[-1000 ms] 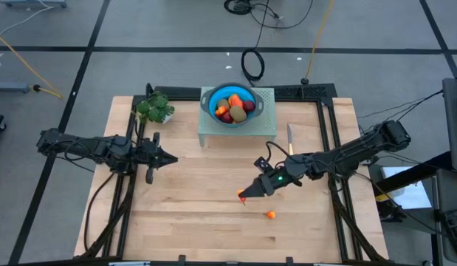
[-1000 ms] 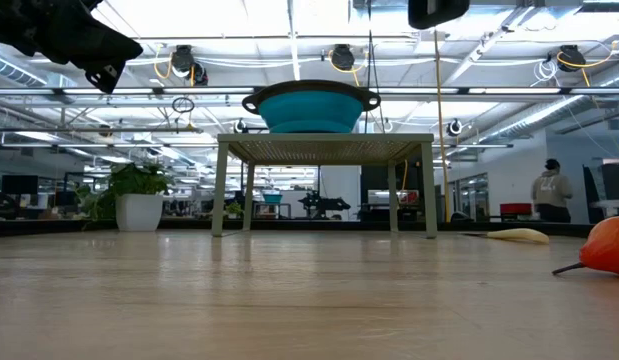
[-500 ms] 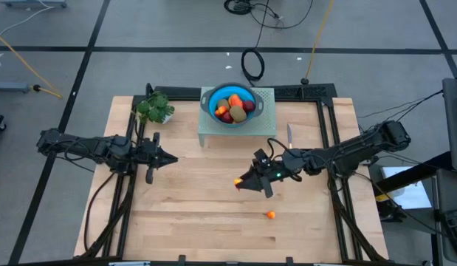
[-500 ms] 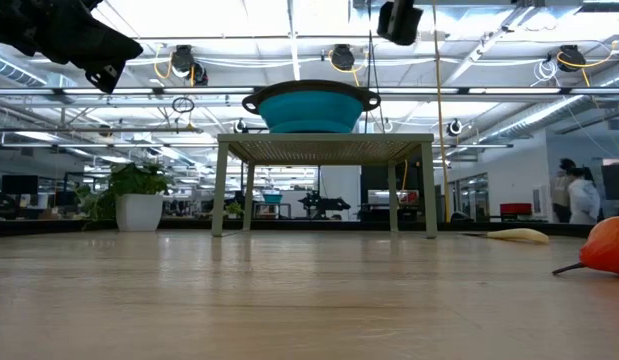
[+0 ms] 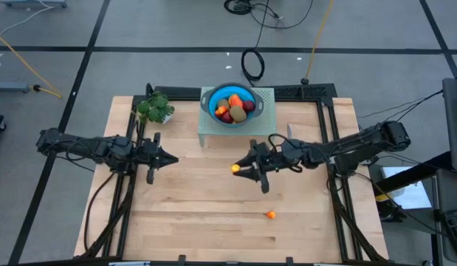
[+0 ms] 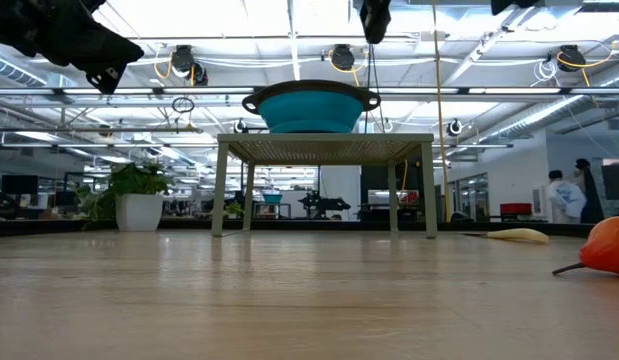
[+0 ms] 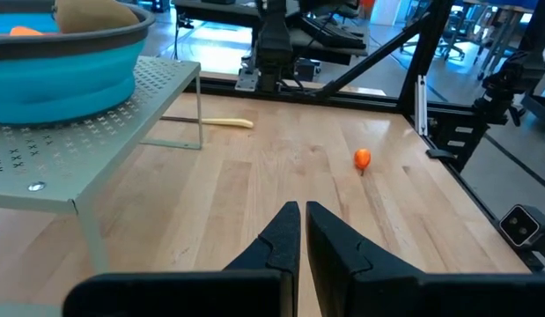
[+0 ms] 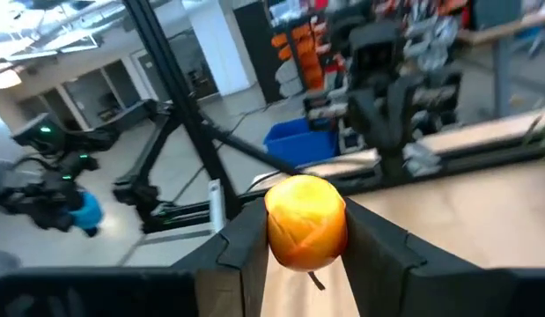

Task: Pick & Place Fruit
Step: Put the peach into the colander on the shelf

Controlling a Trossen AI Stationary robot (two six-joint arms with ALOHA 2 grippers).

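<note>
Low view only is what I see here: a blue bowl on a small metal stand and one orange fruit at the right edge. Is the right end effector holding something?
Observer: Yes. The right end effector is shut on a small orange fruit, clamped between its two fingers.
Operator: Where is it, relative to the bowl?
Observer: In the high view it hangs above the table, in front of the blue bowl, not over it.
Operator: Is the bowl empty?
Observer: No. It already holds several fruits, brown, red and orange.
Operator: And the left end effector?
Observer: The left end effector is shut and empty, on the table's left side.
</note>
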